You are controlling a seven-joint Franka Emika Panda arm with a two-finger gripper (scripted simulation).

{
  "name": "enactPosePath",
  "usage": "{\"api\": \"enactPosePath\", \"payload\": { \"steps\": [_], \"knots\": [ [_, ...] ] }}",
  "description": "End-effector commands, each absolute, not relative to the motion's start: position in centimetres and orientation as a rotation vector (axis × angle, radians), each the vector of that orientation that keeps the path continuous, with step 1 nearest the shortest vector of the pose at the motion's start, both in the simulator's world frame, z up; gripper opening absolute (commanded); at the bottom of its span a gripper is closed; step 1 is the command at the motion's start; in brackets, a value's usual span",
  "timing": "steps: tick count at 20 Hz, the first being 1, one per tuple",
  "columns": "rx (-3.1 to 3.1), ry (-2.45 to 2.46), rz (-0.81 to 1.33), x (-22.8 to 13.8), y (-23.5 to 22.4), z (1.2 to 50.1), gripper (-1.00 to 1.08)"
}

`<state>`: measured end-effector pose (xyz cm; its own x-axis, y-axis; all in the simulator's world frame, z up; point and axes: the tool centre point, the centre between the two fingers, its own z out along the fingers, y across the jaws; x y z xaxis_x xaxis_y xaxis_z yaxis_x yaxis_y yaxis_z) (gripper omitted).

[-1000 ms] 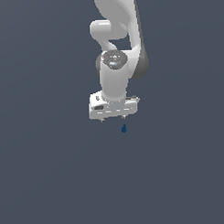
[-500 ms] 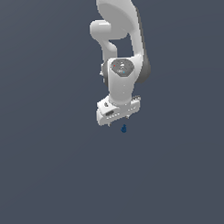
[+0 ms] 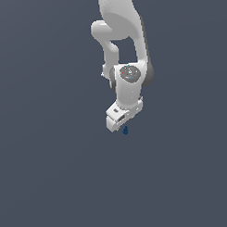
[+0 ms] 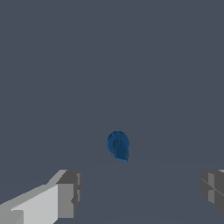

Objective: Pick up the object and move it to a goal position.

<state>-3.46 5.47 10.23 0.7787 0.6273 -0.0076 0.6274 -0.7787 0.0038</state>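
The object is a tiny dark blue piece lying on the flat grey floor, just below the white hand in the exterior view. In the wrist view the object appears end-on as a small rounded blue shape. My gripper hangs tilted right above it, slightly to the exterior view's left. In the wrist view my gripper is open: one of the fingers and the other stand wide apart. The object lies ahead of the fingertips, not between them, and nothing is held.
The white arm comes down from above in the exterior view. A plain dark grey surface fills all else, with no other objects, no edges and no goal marker in sight.
The hand has dropped lower and tilted, its wrist turning, so it now sits closer to the blue object. The object itself has not moved.
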Motion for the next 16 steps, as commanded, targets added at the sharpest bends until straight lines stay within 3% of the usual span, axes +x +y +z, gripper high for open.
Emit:
{"api": "enactPosePath", "payload": {
  "steps": [1, 16],
  "knots": [
    [2.936, 1.109, -0.005, -3.7, 5.9, 9.8, 1.00],
    [2.909, 1.185, -0.001, -4.0, 6.4, 8.1, 1.00]
  ]
}}
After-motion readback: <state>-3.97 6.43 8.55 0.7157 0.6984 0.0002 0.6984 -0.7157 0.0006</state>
